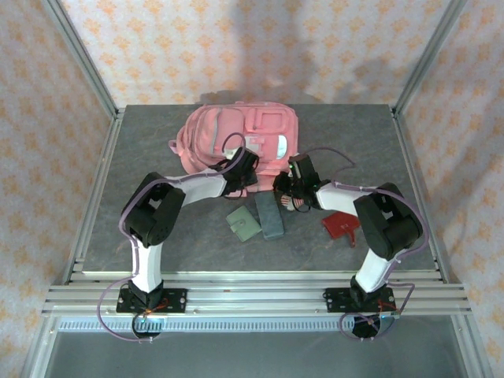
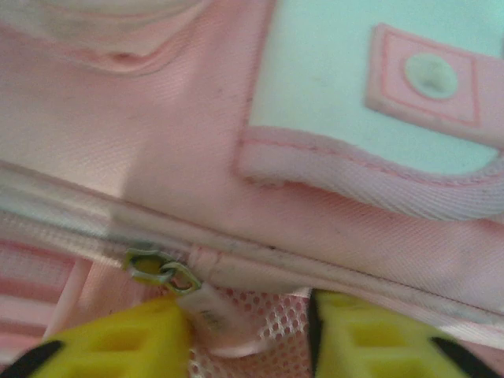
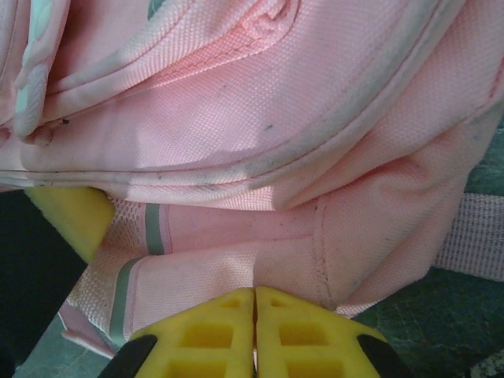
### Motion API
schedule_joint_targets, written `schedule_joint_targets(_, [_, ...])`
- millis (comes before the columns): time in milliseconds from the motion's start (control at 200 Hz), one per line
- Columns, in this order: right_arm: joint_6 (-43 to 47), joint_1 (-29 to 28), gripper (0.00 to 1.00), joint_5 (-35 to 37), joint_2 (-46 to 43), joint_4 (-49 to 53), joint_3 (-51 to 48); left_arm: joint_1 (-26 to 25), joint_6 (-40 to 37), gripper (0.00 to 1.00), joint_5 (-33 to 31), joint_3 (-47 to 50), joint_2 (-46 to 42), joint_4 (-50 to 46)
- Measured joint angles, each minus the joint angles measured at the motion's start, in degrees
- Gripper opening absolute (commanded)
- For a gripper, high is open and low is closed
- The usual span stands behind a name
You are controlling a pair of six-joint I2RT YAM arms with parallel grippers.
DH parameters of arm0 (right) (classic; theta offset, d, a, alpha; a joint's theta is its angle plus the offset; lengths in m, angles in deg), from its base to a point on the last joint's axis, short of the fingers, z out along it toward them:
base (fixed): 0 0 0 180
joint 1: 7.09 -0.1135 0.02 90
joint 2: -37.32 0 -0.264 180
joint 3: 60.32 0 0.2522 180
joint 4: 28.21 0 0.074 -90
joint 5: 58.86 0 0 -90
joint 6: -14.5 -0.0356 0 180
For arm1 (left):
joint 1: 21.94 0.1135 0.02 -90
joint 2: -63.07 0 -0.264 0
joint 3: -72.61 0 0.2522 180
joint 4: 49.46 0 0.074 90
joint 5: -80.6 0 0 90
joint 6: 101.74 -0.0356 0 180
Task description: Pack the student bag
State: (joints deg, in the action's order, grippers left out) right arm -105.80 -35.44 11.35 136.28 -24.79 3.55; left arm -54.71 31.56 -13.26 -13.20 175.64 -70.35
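Note:
The student bag (image 1: 236,135), large and pink, lies at the back middle of the table. My left gripper (image 1: 246,167) is at its front lower edge. In the left wrist view the bag (image 2: 181,157) shows its pale blue patch (image 2: 315,71), and the left gripper (image 2: 248,335) is open. A zipper pull tab (image 2: 211,316) hangs between the yellow fingers, against the left one. My right gripper (image 1: 288,186) is at the bag's right corner. In the right wrist view it (image 3: 254,298) is shut, its tips against the pink fabric (image 3: 236,118); I cannot tell whether a fold is pinched.
A green wallet (image 1: 242,223) and a dark grey case (image 1: 271,217) lie on the table in front of the bag, between the arms. A red item (image 1: 342,227) lies near the right arm. Metal frame posts stand at the table's back corners.

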Motion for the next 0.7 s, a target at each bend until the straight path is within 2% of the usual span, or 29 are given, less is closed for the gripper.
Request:
schedule_joint_targets(85, [0.02,0.0,0.08,-0.02,0.0,-0.07,0.0,-0.09,-0.81,0.11,-0.55,-1.09,0.81,-0.81])
schedule_joint_targets(180, [0.04,-0.22,0.08,-0.02,0.0,-0.2,0.0,-0.09,-1.27,0.06,-1.14,-1.22,0.96,-1.46])
schedule_joint_targets(255, [0.04,-0.28,0.08,0.0,0.0,-0.24,-0.02,-0.09,-1.4,0.07,-1.44,-1.22,0.94,-1.64])
schedule_joint_targets(310, [0.04,-0.33,0.08,0.0,0.0,-0.24,-0.02,-0.09,-1.38,0.14,-1.57,-1.18,0.94,-1.66])
schedule_joint_targets(345, [0.04,-0.37,0.08,0.0,0.0,-0.24,-0.02,-0.09,-1.31,0.23,-1.68,-0.96,0.79,-1.6])
schedule_joint_targets(440, [0.04,-0.37,0.08,0.0,0.0,-0.22,-0.04,0.39,-1.49,0.39,-1.57,0.79,-1.03,-1.22])
schedule_joint_targets(546, [0.04,-0.37,0.08,0.02,0.0,-0.22,-0.09,1.7,-1.51,0.49,-1.07,3.63,-5.03,-0.33])
schedule_joint_targets(696, [0.04,-0.37,0.08,0.0,0.0,-0.22,-0.09,3.37,-1.66,0.51,-0.13,4.57,-8.33,2.16])
